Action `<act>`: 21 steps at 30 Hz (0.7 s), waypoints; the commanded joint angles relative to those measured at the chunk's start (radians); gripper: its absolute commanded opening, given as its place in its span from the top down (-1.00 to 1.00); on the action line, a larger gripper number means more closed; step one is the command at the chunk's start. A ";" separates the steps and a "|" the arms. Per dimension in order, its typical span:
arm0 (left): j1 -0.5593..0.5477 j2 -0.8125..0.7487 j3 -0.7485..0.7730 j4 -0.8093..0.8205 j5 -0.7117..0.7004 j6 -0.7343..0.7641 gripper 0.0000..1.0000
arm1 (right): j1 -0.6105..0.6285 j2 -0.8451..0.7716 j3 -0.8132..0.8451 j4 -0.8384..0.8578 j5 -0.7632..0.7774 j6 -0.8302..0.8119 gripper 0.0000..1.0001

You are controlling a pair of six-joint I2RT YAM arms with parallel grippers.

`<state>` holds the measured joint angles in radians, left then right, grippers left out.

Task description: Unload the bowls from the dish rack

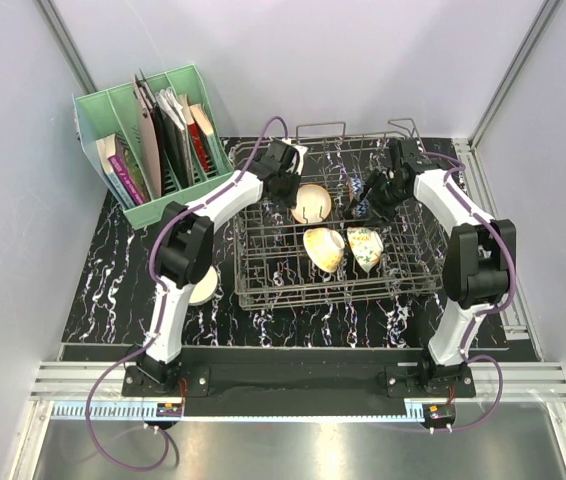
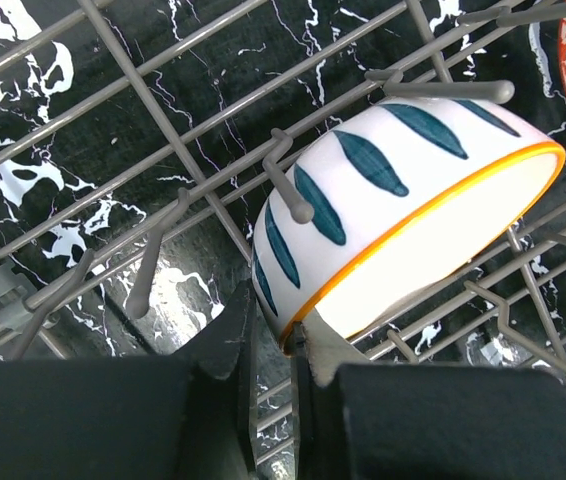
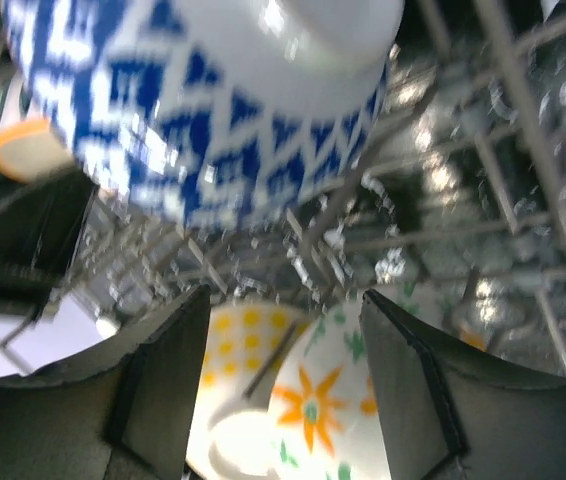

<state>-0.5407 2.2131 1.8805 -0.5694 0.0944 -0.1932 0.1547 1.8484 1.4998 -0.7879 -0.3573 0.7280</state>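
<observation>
Left wrist view shows my left gripper (image 2: 273,332) pinching the rim of the striped bowl (image 2: 403,200), which leans on the rack (image 2: 145,95) tines, ready for lifting, while my right gripper (image 3: 283,300) hangs open near the blue bowl (image 3: 193,130).

Rack (image 1: 313,292): grey metal wire, smooth, dull satin finish. Striped bowl (image 2: 403,200): glazed ceramic, smooth, glossy. Blue-patterned bowl (image 3: 213,120): glazed ceramic, shiny, view blurred. Yellow-dotted bowl (image 3: 228,340) and flowered bowl (image 3: 313,410): same glossy glaze. Tabletop (image 1: 123,290): black marble-look surface with white veins, polished, throws back light. File holder (image 1: 93,115): green plastic, smooth, matt. Left claw (image 2: 275,345) and right claw (image 3: 283,330): black, matt, plastic-looking fingers.
</observation>
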 commanded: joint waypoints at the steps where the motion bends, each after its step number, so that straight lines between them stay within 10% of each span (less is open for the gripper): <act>1: -0.024 -0.231 0.117 0.174 0.232 -0.110 1.00 | -0.006 0.046 0.051 0.047 0.066 0.037 -0.39; 21: -0.064 -0.282 0.115 0.172 0.203 -0.117 1.00 | -0.001 0.135 0.054 0.159 0.032 0.142 -0.33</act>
<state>-0.6159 1.9583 1.9953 -0.4408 0.2771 -0.2962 0.1570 1.9564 1.5482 -0.6758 -0.3271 0.8116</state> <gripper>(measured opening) 0.121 0.667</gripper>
